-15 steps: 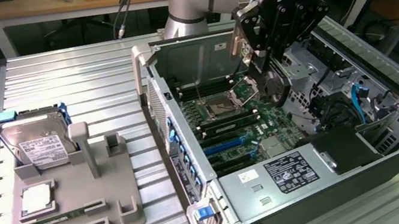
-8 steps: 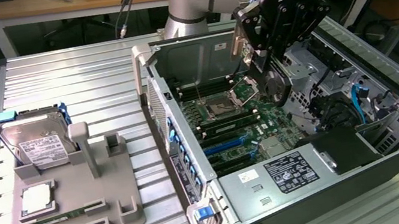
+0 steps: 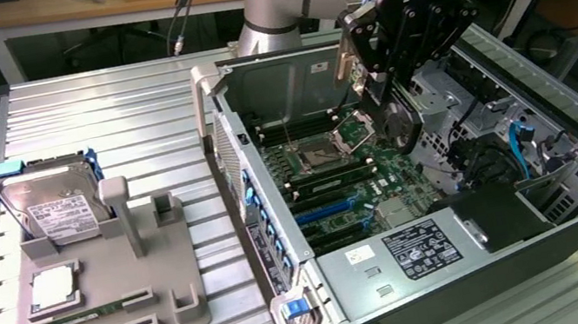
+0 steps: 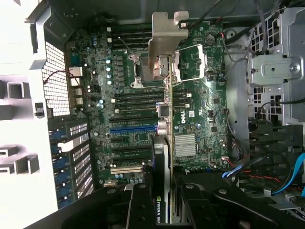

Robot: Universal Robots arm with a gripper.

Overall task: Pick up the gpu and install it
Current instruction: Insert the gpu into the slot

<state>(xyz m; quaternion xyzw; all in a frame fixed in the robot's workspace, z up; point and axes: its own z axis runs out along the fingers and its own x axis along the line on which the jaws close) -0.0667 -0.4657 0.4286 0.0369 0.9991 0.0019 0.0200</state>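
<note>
The gpu [image 3: 401, 122] hangs edge-on over the open computer case [image 3: 572, 167], above the motherboard [image 3: 352, 171] and clear of it. My gripper [image 3: 388, 82] is shut on it, one finger on each flat side. In the wrist view the gpu [image 4: 165, 143] is a thin vertical strip, with its black shroud on one side and its green board on the other. Its silver end bracket [image 4: 163, 36] points away from the fingers [image 4: 139, 206]. My gripper [image 4: 165, 193] clamps the card near its NVIDIA label. The card hovers over the region of the CPU socket [image 4: 190, 64] and the memory slots.
A blue expansion slot [image 4: 132, 128] and a white one [image 4: 127, 168] lie beside the card on the motherboard. A drive cage [image 4: 276, 71] and cables line the case's far side. On the exterior view's left, a grey fixture [image 3: 110, 289] holds a hard drive [image 3: 56, 205] and a processor [image 3: 54, 288].
</note>
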